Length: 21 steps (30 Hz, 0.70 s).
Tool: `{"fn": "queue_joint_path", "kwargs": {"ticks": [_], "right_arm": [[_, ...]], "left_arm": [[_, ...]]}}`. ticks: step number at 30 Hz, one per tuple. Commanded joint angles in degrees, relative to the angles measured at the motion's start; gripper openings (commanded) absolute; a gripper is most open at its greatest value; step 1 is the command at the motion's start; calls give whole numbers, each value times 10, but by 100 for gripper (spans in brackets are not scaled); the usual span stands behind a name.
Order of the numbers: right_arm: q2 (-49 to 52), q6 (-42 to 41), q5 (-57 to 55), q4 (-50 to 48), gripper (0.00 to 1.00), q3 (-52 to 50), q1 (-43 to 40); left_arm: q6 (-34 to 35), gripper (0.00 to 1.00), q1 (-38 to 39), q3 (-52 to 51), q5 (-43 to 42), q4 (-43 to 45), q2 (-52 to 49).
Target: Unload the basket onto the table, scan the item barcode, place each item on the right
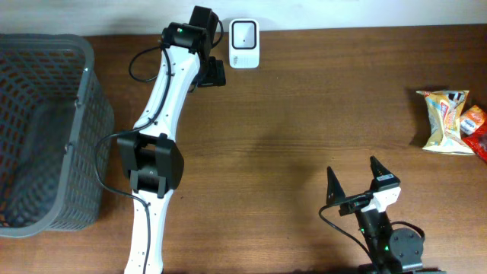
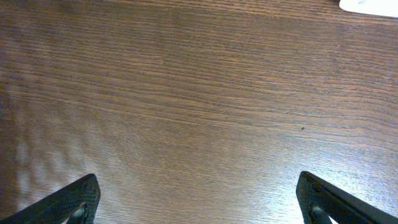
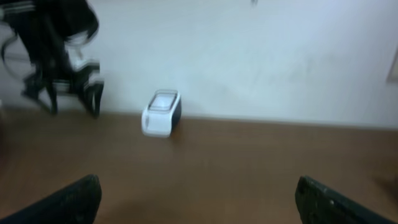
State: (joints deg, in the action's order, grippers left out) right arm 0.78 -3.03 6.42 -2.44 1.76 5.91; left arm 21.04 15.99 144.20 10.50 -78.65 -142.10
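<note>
Wooden table, brown, grain running left to right. Dark mesh basket at the table's left edge; I can make out nothing inside it.

Left arm, white with black joints, reaches from the near edge up to the far side. Left claw: jaws spread wide, nothing between them, only bare wood beneath in the wrist view.

Right claw sits low at the near right, pointing toward the far edge. Jaws wide apart, holding nothing.

White scanner stands at the far edge, just beside the left arm's wrist, with its window facing up. The right wrist view shows it against the pale wall, blurred.

Snack bag, yellow and white, lies flat at the right edge, well apart from the scanner and both claws. A red packet touches its right side and is cut off by the frame.
</note>
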Motion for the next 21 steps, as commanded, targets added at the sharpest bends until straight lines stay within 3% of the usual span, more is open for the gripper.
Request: {"fn": "queue_joint_path", "kwargs": {"ticks": [1, 6, 21], "right_arm": [[-6, -2, -42, -15, 99, -14, 6], [-6, -6, -56, 70, 99, -14, 6], [-6, -6, -52, 70, 99, -14, 5]], "left_arm": [[0, 99, 0, -1, -2, 0, -8], [-1, 99, 0, -1, -2, -1, -8], [-1, 99, 0, -1, -2, 0, -8]]}}
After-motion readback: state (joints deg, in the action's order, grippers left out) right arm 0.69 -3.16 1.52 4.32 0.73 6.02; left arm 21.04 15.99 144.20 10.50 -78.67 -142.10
